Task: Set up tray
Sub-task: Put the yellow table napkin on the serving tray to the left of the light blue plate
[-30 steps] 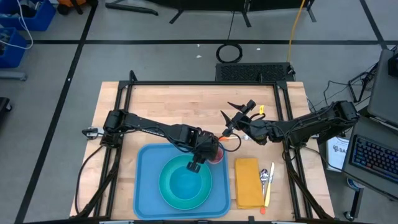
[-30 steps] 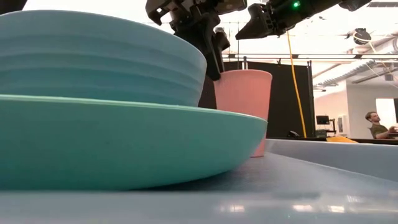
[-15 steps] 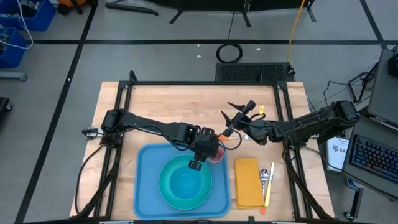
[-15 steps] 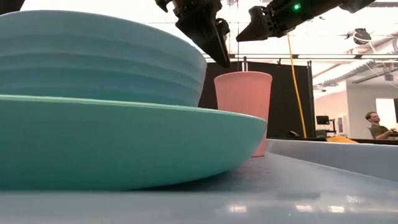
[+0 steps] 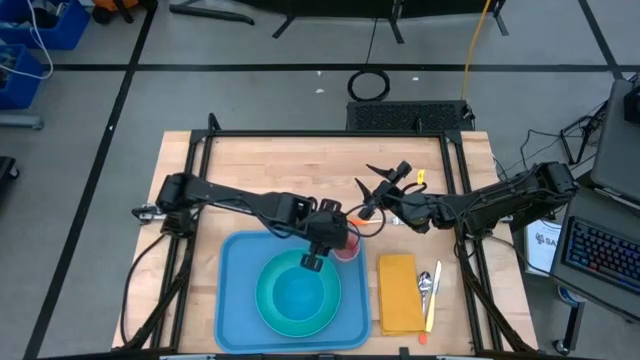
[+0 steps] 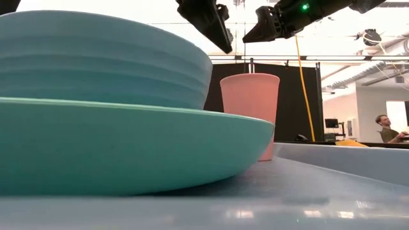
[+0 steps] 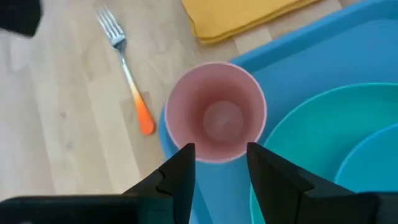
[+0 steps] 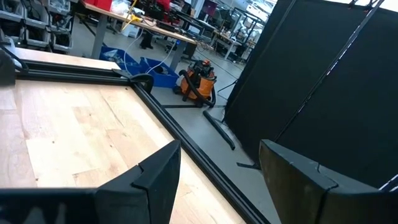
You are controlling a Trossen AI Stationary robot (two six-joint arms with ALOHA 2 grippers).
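Left gripper (image 6: 214,29) risen clear of the pink cup (image 6: 250,108) since a second ago, fingers spread, nothing held. Tray (image 5: 232,300): on worktop (image 5: 270,170) near edge, carrying plate (image 5: 268,305), bowl (image 5: 300,290) and cup at its corner. Right gripper (image 5: 368,185): spread, empty, above bare worktop beyond the tray.

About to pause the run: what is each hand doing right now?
Left hand: open, holding nothing, above the pink cup on the tray.
Right hand: open, empty, above the table.
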